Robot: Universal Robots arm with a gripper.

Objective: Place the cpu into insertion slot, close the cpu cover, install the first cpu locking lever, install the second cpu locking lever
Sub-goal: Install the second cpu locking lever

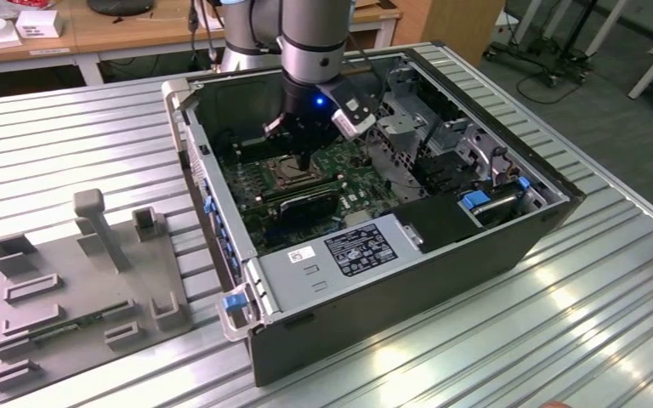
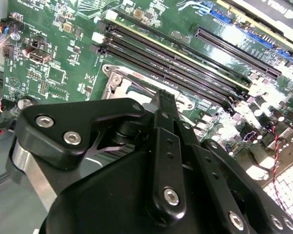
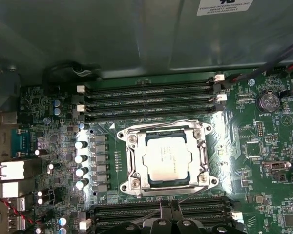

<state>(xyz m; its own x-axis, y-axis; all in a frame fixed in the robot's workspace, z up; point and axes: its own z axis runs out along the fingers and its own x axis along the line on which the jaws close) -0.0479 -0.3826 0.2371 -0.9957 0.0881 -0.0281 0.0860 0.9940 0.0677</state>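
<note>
The gripper [image 1: 296,160] hangs inside the open computer case [image 1: 508,246], directly over the socket area of the green motherboard [image 1: 355,183]; in the second wrist view its black fingers [image 2: 165,105] reach down as one narrow bar, pressed together with nothing between them, the tips just above the socket's edge.

In the first wrist view the cpu [image 3: 167,157] lies flat in the insertion slot [image 3: 149,185], silvery top up, and the cpu cover [image 3: 203,155] is folded down around it, its metal frame bordering the chip on all sides. Thin wire locking levers [image 3: 157,126] run along the frame's edges. Long black memory slots [image 3: 146,100] flank the socket on two sides, and a row of small cylindrical capacitors [image 3: 80,158] stands beside it.

In the exterior view, the case rests on a ribbed metal surface [image 1: 599,323], with a grey power supply box [image 1: 355,251] at its near end. Well apart, toward the exterior view's left, a grey fixture tray [image 1: 82,293] with upright holders sits on the same surface.
</note>
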